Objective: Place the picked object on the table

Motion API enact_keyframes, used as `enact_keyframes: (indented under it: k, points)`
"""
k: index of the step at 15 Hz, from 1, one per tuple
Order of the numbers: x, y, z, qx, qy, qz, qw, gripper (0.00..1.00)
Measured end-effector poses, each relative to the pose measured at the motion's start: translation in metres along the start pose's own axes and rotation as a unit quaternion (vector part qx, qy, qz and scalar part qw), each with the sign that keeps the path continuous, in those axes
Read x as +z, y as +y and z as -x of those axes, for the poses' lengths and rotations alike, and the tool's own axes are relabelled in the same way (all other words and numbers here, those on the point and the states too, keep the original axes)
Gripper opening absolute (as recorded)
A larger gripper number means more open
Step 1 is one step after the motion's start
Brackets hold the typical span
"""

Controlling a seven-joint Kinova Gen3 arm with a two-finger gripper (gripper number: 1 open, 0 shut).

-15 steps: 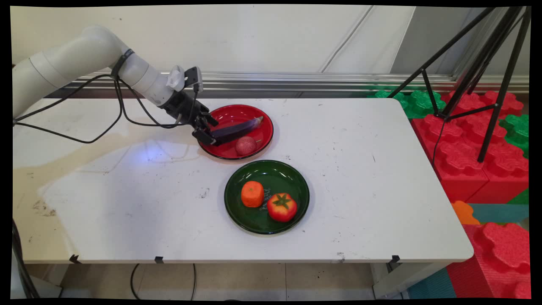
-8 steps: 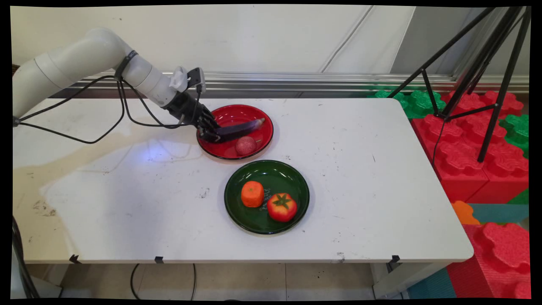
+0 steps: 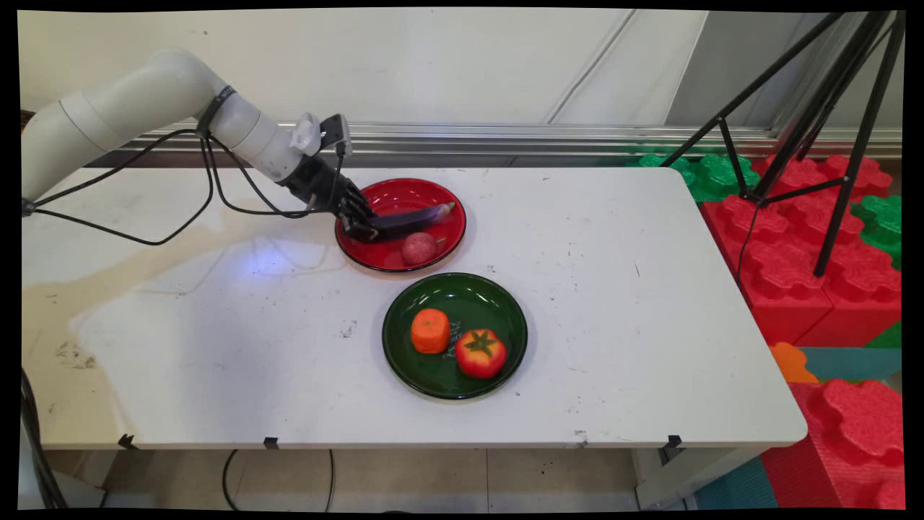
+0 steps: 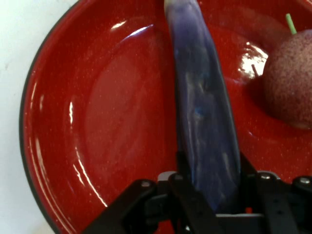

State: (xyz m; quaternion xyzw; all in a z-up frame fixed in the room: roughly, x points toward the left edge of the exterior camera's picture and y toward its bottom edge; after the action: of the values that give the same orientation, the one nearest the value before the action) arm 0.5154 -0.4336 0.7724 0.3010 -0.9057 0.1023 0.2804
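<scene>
A long purple eggplant [image 3: 411, 219] [image 4: 202, 112] lies across the red plate [image 3: 426, 191] [image 4: 112, 107] at the table's back. My gripper [image 3: 363, 230] [image 4: 209, 187] is shut on the eggplant's thick left end, low over the plate's left rim. In the hand view the eggplant runs up from between the black fingers [image 4: 187, 195]. A small dark-red round fruit [image 3: 419, 248] [image 4: 291, 80] with a green stem sits in the same plate, just in front of the eggplant.
In front of the red plate stands a green plate [image 3: 498, 300] holding an orange fruit [image 3: 430, 331] and a red tomato [image 3: 481, 353]. Black cables [image 3: 180, 217] hang from the arm over the table's left. A black tripod [image 3: 816, 115] and red and green foam blocks [image 3: 801, 238] stand off the right edge.
The gripper went from open around the eggplant's left end to shut on it. The eggplant's far tip has shifted slightly right and up.
</scene>
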Motion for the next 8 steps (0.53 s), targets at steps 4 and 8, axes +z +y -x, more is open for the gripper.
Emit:
enact_keyframes:
  k: [4, 8]
  points:
    - [-0.010, -0.002, -0.001, -0.009, 0.013, -0.006, 0.9999, 0.00]
    - [-0.032, -0.002, -0.002, -0.014, 0.030, -0.014, 0.9994, 0.00]
